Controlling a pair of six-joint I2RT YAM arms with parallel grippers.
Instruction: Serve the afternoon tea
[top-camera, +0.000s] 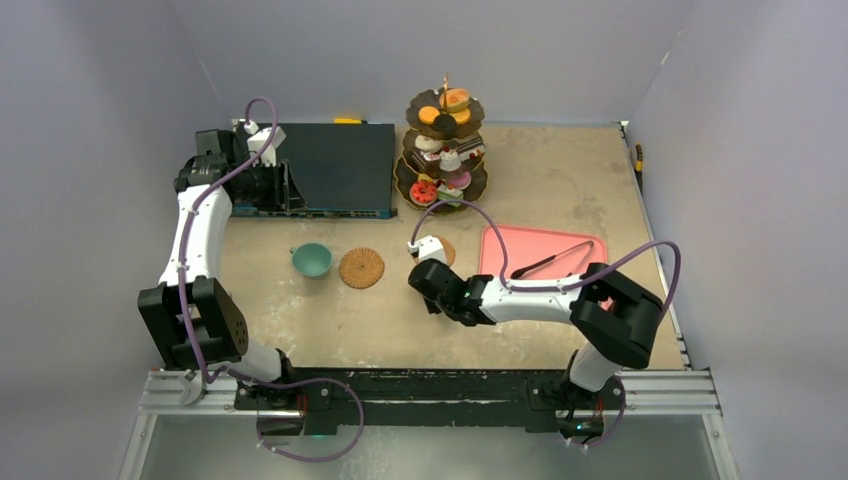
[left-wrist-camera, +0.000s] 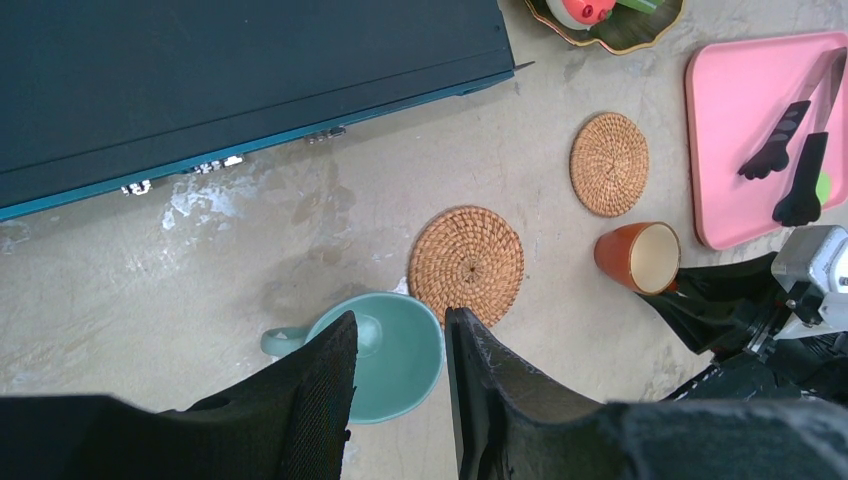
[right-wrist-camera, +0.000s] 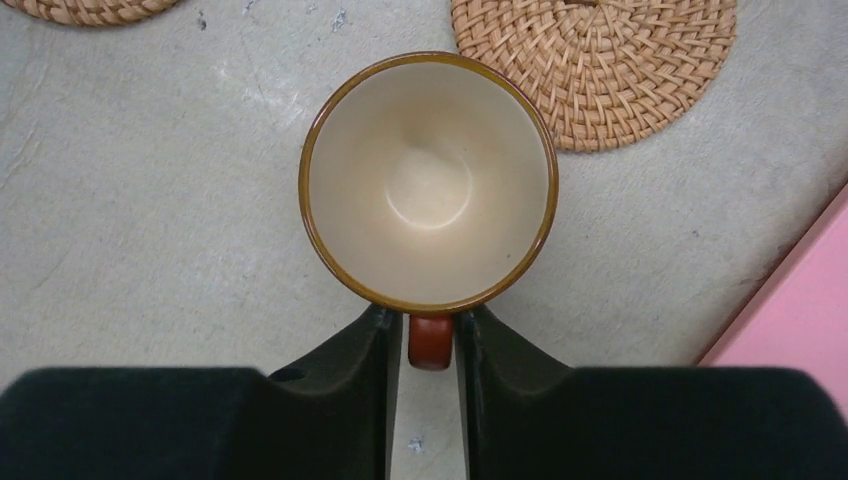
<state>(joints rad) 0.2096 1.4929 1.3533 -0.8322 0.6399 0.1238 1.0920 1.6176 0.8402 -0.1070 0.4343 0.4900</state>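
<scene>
The smaller tan cup (right-wrist-camera: 428, 180) stands upright on the table, cream inside, just short of a woven coaster (right-wrist-camera: 595, 60). My right gripper (right-wrist-camera: 430, 322) is closing on its red-brown handle, one finger on each side. The teal cup (top-camera: 312, 259) sits on the table beside the other coaster (top-camera: 361, 267), touching neither gripper. My left gripper (left-wrist-camera: 400, 320) hangs high above it, open and holding nothing. At the back, the dark three-tier stand (top-camera: 443, 150) carries small toy cakes and macarons (top-camera: 445, 103).
A pink tray (top-camera: 520, 250) with black tongs (top-camera: 550, 262) lies behind the right arm, partly under it. A dark flat case (top-camera: 335, 168) fills the back left, close to the left gripper (top-camera: 262, 185). Grey walls close in the table.
</scene>
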